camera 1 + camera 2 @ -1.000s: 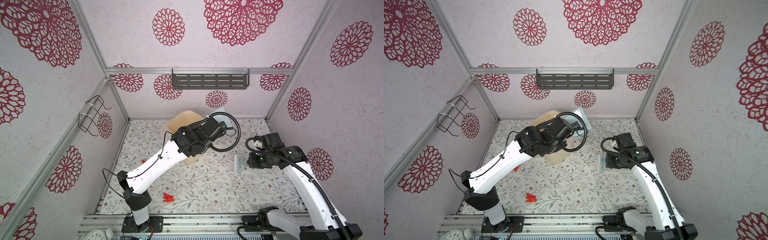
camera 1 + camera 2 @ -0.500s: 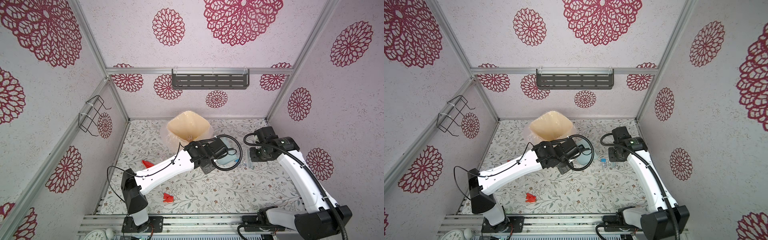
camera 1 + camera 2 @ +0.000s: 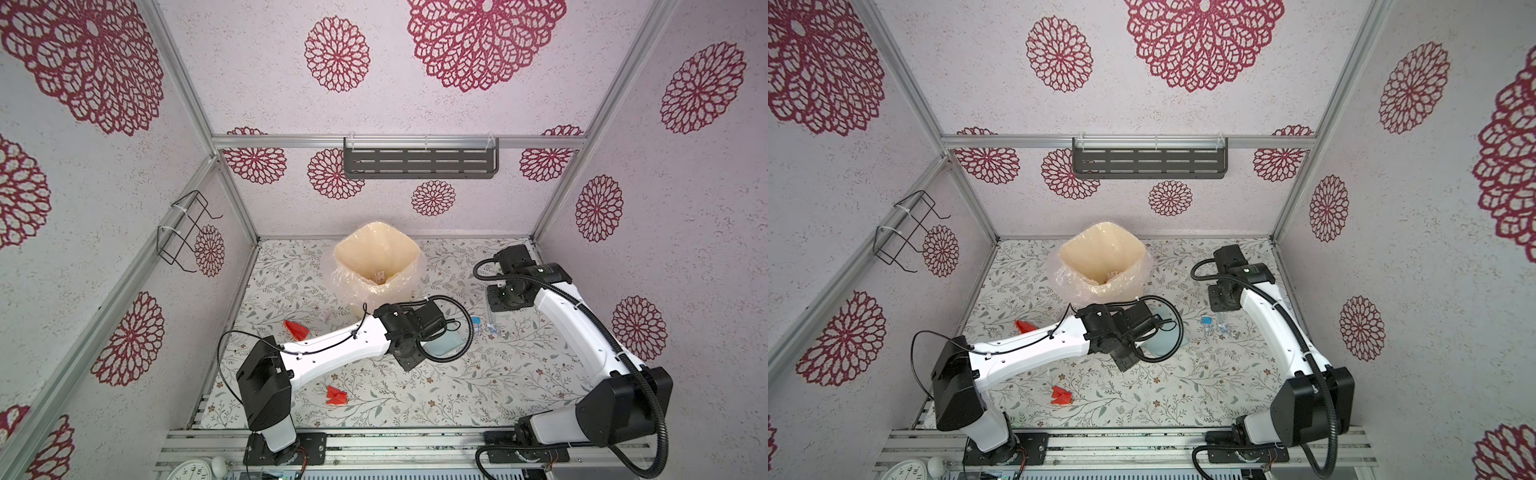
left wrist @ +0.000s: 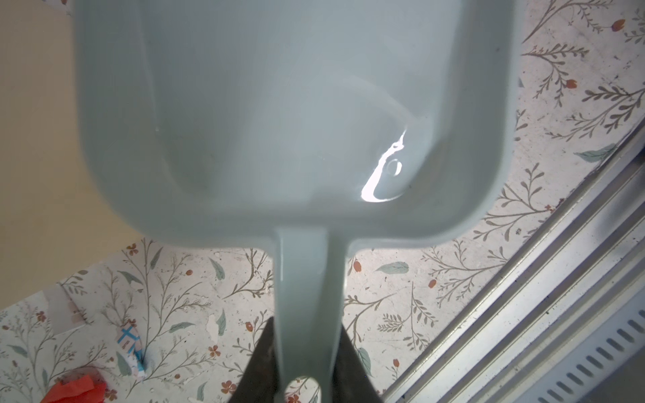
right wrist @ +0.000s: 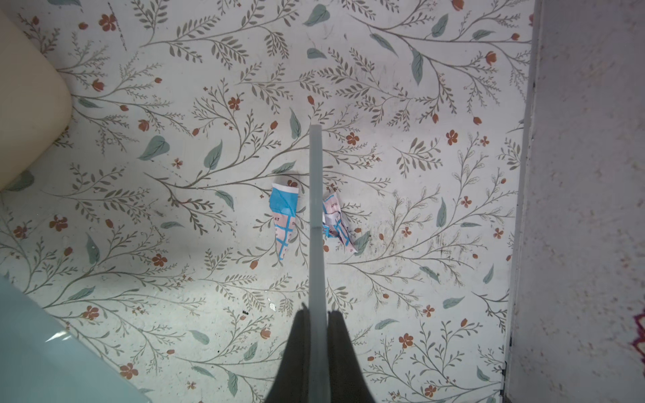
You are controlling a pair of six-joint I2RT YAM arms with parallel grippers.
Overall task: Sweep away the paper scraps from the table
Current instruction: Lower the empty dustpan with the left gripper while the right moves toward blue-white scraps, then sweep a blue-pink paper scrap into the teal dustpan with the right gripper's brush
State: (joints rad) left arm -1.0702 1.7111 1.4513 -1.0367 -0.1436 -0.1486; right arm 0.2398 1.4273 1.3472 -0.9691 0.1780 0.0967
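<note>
In a top view the left arm hides most of the pale blue plastic dustpan (image 3: 445, 344); crumpled red paper scraps (image 3: 337, 395) lie on the leaf-printed white table (image 3: 478, 386). Left wrist: the left gripper (image 4: 303, 335) clamps the dustpan handle. Right wrist: the right gripper (image 5: 317, 321) pinches a thin grey brush (image 5: 316, 209) (edge-on, bristles indiscernible) between two blue-printed scraps (image 5: 284, 216).

Crimson-medallion walls (image 3: 249, 83), dark slotted shelf (image 3: 419, 163), wire rack (image 3: 183, 232)

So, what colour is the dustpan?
The dustpan is pale blue, best seen in the left wrist view.
</note>
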